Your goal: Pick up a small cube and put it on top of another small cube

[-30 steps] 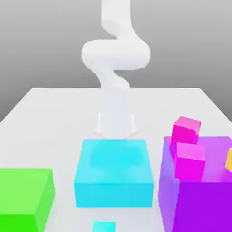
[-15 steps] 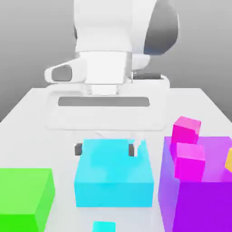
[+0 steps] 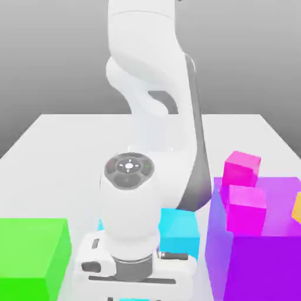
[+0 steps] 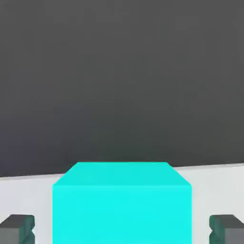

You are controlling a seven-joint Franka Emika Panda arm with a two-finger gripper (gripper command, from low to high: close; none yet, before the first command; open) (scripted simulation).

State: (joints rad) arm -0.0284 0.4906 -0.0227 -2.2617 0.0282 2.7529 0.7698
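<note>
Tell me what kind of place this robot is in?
It looks like a pretend place made on a computer: the white table is plain, the background is just grey, and the green block and purple block have flat, bright colors.

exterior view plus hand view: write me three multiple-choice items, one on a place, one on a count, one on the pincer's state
1. Where is the purple block?
a) at the exterior view's left
b) at the exterior view's right
c) behind the arm's base

2. How many pink cubes are there in the exterior view?
a) one
b) two
c) four

3. How is the pincer at the cyan cube?
a) open, with gaps beside the cube
b) shut on the cube
c) shut above the cube

Key:
1 b: it stands near the exterior view's right edge.
2 b: one shows behind the other.
3 a: white surface shows between each finger and the cube.
</note>
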